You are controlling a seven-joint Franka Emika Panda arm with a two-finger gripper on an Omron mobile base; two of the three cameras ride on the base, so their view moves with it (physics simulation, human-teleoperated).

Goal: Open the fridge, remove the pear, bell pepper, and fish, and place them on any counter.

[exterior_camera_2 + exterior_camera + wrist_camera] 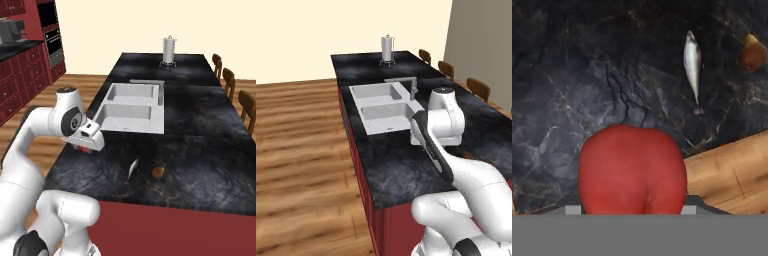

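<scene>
Gripper (86,148) half-closed on the pepper (632,170), low over the counter's (200,165) near left, ready to release; fish (132,170) and pear (158,172) lie right.

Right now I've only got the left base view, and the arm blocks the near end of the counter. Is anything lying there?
Observer: Yes. The fish lies on the counter, near its front edge.
Operator: And the pear?
Observer: The pear sits beside the fish, apart from it.
Operator: Where's the pepper?
Observer: In the claw. The hand view shows the pepper over the counter, close to an edge, with wood floor past it.
</scene>
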